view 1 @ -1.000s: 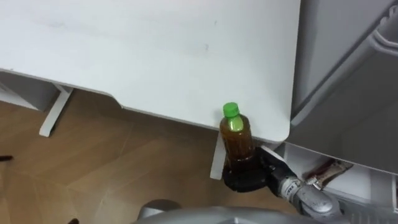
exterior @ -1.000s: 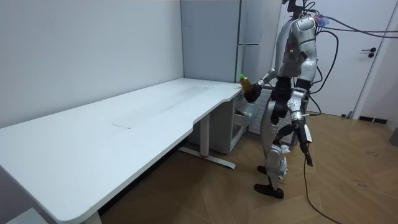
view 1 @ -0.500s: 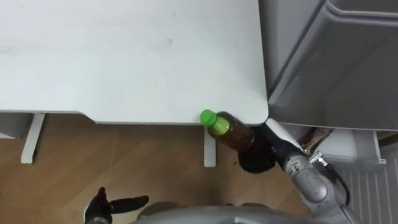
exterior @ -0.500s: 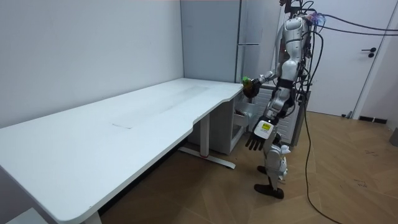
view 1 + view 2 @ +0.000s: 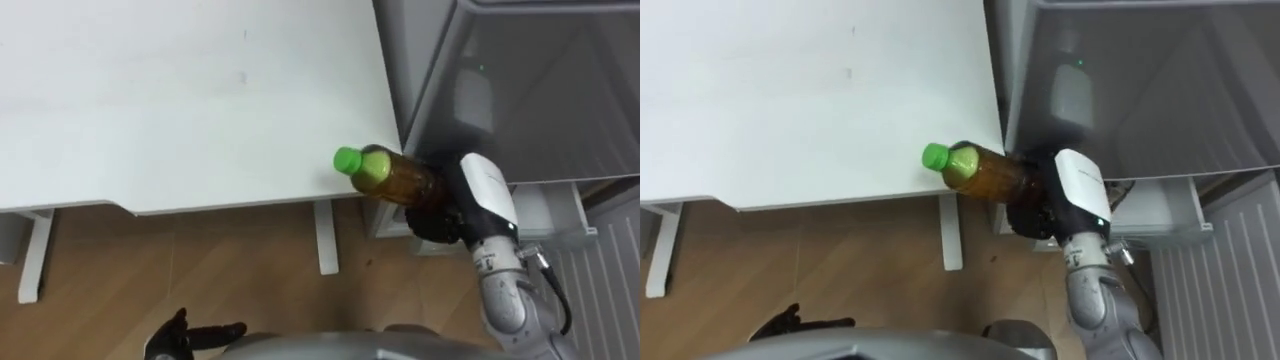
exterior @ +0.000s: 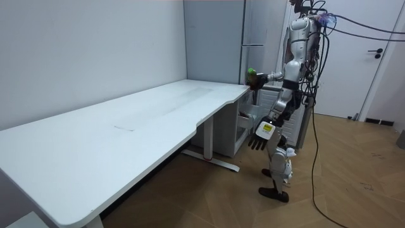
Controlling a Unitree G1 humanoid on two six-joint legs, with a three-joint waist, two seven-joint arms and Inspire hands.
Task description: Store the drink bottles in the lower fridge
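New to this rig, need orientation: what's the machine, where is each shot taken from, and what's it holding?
A two-legged humanoid; each arm ends in a robot hand. Two pictures come from the stereo camera on its head, looking down; the third from a camera standing in the room. It stands at the corner of a white desk, beside a grey fridge. The right robot hand grips a brown drink bottle, green cap tilted toward the desk. The left robot hand hangs open, low.
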